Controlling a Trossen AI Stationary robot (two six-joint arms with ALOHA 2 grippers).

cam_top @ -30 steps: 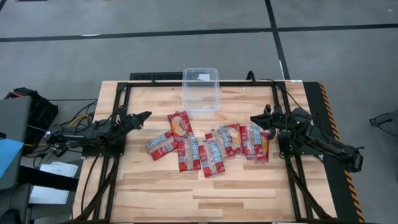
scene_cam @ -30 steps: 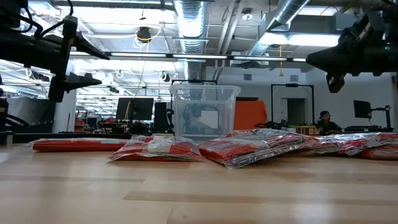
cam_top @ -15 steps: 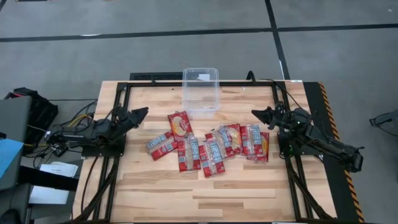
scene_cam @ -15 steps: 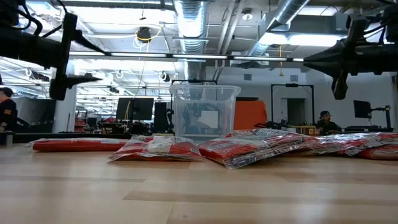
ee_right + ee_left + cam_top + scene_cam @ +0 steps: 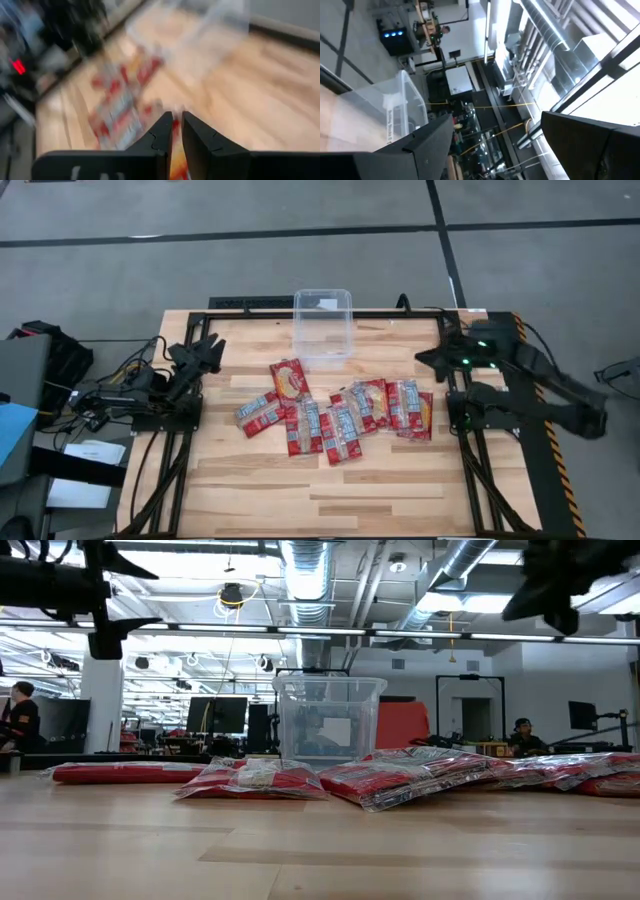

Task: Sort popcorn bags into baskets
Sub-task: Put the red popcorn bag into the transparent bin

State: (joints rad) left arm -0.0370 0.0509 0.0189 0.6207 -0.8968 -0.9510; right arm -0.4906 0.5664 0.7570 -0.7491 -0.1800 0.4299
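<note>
I have both arms up off the table and nothing picked yet; the bags (image 5: pixel 335 415) lie in a loose overlapping row across the middle of the table (image 5: pixel 400 490), and the bin (image 5: pixel 322 327) stands empty at the far edge, just beyond the bag nearest it (image 5: pixel 290 378); my right gripper (image 5: pixel 432 360) hangs at the right side of the table, near the last bags of the row (image 5: pixel 412 408), its fingers (image 5: pixel 165 131) pressed almost together with only a thin slit between them; my left gripper (image 5: pixel 207 352) sits over the left frame rail, well apart from the row, its fingers (image 5: pixel 427 142) spread wide

To do this pick well, I judge I should part the right fingers first, come down on the outermost bag where it overlaps least, and nip a free edge so I lift one packet rather than drag its neighbours; the foil looks slick, so I would close firmly before raising, then carry it over the bin and let go inside the rim

Against the frame a second back, both arms have risen and pulled away from the row: the right gripper has swung up toward the far right corner, the left has drawn back toward its rail; bags and bin have not moved
</note>
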